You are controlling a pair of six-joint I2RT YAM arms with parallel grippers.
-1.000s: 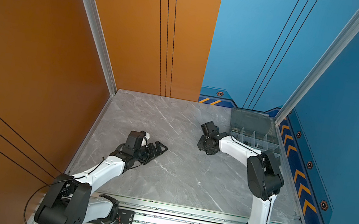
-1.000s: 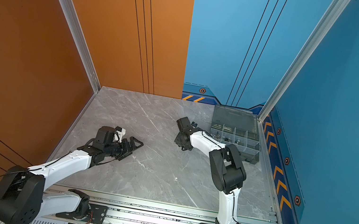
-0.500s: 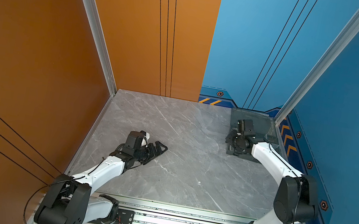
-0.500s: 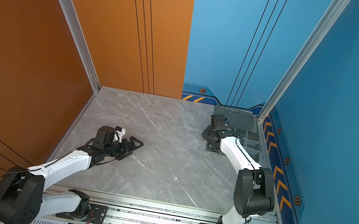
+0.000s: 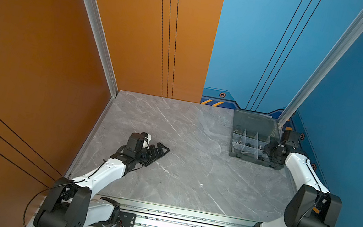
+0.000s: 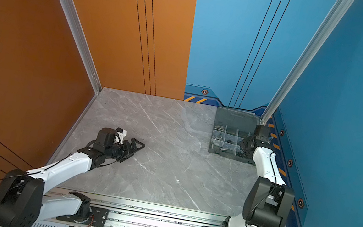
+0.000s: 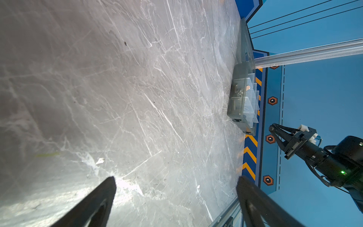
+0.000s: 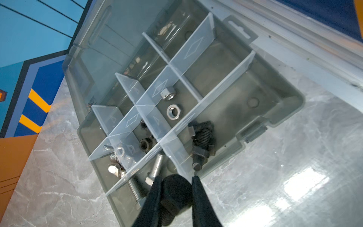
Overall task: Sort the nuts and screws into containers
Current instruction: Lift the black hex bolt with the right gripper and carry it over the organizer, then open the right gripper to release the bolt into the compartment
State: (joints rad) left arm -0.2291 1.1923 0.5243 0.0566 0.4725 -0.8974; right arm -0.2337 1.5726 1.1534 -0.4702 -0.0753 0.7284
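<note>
The grey marbled tabletop (image 5: pixel 190 171) bears the open organiser box (image 5: pixel 248 159) at its far right corner.

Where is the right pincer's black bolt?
Right wrist view: the black bolt is clamped in the right pincer, over the organiser box's edge at the table's far right.

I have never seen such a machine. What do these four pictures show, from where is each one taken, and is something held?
Two white-and-black robot arms stand at a grey marble table. Two pictures look down on the whole scene from above. The other two come from a small camera on each arm's wrist. The left gripper is low over the table, open and empty. The right gripper is shut on a black hex-head bolt over a smoky-grey translucent plastic organiser box. Its compartments hold silver hex nuts, black bolts and silver bolts.
</note>
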